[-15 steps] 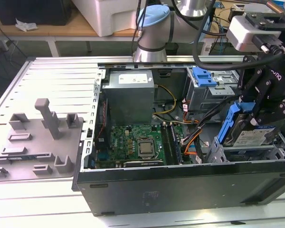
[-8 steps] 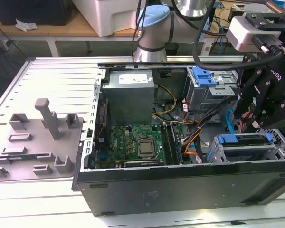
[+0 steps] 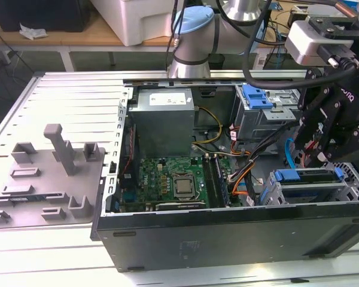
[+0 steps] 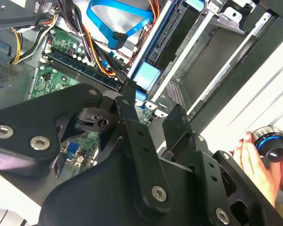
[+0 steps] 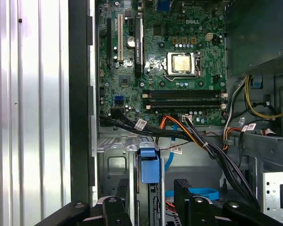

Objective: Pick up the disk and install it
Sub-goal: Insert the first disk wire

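Observation:
The disk (image 3: 294, 176) sits edge-up in the grey drive cage (image 3: 274, 194) at the case's front corner, on the exterior view's right. Its blue carrier tab (image 5: 149, 165) shows in both wrist views, and its dark edge (image 4: 164, 44) runs back along the slot. My black gripper (image 3: 321, 159) hovers just above the cage. In the first wrist view my gripper (image 5: 153, 200) straddles the tab with a gap on each side. The fingers (image 4: 130, 101) stand apart, so the gripper is open and holds nothing.
The open computer case (image 3: 227, 239) lies on a ribbed metal table. Inside are the motherboard (image 5: 179, 61), a blue flat cable (image 4: 114, 16), orange and black wire bundles (image 5: 198, 136) and a second cage with a blue bracket (image 3: 257, 95). A person's hand (image 4: 251, 162) holds a knob (image 4: 269, 141).

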`<action>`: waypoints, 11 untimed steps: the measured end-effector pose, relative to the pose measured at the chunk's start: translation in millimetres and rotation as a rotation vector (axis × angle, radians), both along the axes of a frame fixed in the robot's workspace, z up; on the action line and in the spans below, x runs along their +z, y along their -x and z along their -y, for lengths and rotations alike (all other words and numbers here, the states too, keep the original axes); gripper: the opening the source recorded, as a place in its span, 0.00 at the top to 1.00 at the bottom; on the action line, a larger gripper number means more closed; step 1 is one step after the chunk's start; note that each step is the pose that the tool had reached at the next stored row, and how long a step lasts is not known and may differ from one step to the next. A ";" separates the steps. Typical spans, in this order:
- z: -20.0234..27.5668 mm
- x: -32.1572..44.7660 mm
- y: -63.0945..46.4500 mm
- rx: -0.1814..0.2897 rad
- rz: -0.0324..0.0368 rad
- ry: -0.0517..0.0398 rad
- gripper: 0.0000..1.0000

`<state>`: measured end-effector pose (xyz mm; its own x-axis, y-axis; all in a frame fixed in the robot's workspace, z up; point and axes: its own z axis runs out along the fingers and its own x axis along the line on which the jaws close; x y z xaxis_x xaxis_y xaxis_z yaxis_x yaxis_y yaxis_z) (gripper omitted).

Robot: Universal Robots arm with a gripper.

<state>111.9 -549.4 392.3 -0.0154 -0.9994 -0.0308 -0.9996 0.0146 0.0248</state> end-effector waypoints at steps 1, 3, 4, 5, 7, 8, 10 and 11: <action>0.0 0.0 0.0 0.000 0.0000 0.0000 0.49; 0.0 -0.1 0.0 0.000 0.0000 0.0000 0.49; 0.0 -0.1 0.0 0.000 0.0000 0.0000 0.49; 0.0 -0.1 0.0 0.000 0.0000 0.0000 0.49; 0.0 -0.1 0.0 0.000 0.0000 0.0000 0.49; 0.0 -0.2 0.0 0.000 0.0000 0.0000 0.49; -3.9 -0.3 -0.1 0.000 0.0000 0.0001 0.49; -8.9 -0.3 0.0 0.000 -0.0001 0.0013 0.49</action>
